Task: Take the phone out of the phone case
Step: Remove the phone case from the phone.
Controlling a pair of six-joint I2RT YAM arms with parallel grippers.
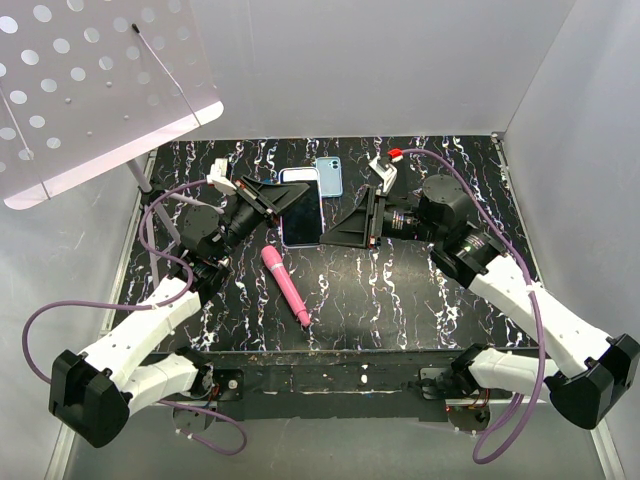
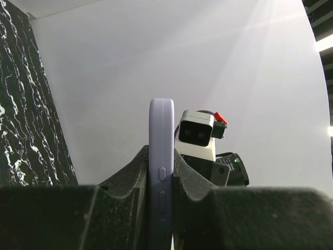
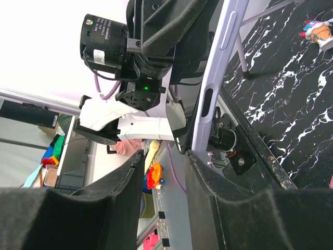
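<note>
Phone point(image 1: 302, 212): sits inside its case, dark screen facing up, between the two arms over the far middle of the desk point(image 1: 400, 290).
Phone case point(image 2: 161, 130): lavender; the left wrist view shows it edge-on with its side buttons facing the camera. Its rim frames the screen all round in the overhead view, so the phone is not out yet.
Left claw point(image 2: 160, 156): narrow, clamped on the phone case, one finger point(image 2: 136, 172) pressed to each flat side. From above it grips the case's left long edge.
Right claw point(image 3: 165, 161): standing partly wide, the gap plainly broader than the case's thin edge. The case's end comes down just at the tip of one finger point(image 3: 200, 172); whether they touch is not clear. It holds nothing.
Right claw from above: at the phone's right long edge, opposite the left claw.
Light-blue handset point(image 1: 329, 176): lies on the desk just beyond the phone's far right corner.
Pink stick point(image 1: 286, 286): lies slantwise on the desk, nearer the arm bases than the phone, apart from both claws.
Perforated white panel point(image 1: 90, 80): stands over the far left corner on a thin pole.
</note>
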